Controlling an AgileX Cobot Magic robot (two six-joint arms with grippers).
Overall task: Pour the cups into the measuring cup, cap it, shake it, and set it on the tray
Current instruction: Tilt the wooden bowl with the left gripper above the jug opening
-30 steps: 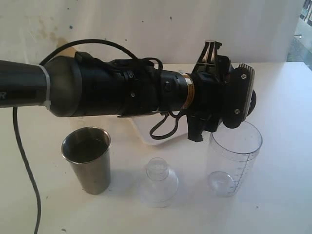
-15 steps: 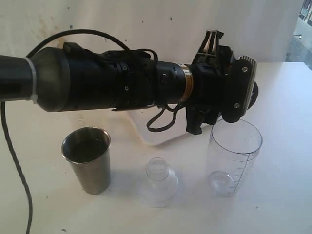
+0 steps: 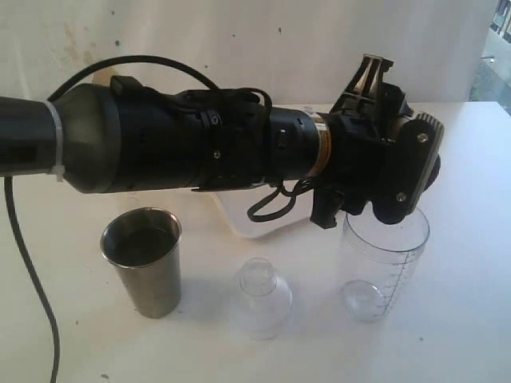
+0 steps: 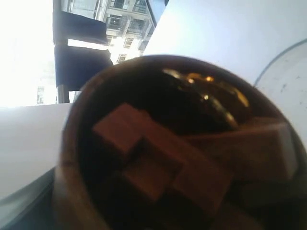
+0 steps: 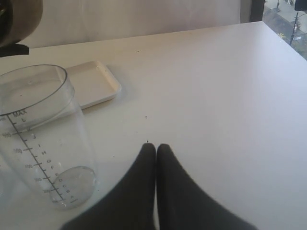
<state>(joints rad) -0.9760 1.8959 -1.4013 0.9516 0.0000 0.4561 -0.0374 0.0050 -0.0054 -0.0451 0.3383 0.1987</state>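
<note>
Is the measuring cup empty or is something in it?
Empty. The measuring cup stands upright, and through its clear wall only its bare base shows, nothing inside.

The left arm (image 3: 176,152) is a thick black cylinder, banded by a white tie (image 3: 53,144) and a brass-coloured ring (image 3: 322,152), with black cables (image 3: 271,209) looping along it. Silver screws (image 3: 419,137) stud the black left hand (image 3: 415,167). The right hand (image 5: 156,146) has two smooth, dark, tapering fingers (image 5: 136,191).

3 cups (image 3: 142,271) (image 3: 383,259) (image 4: 168,158), 1 lid (image 3: 259,297), 1 tray (image 5: 96,81)
</note>
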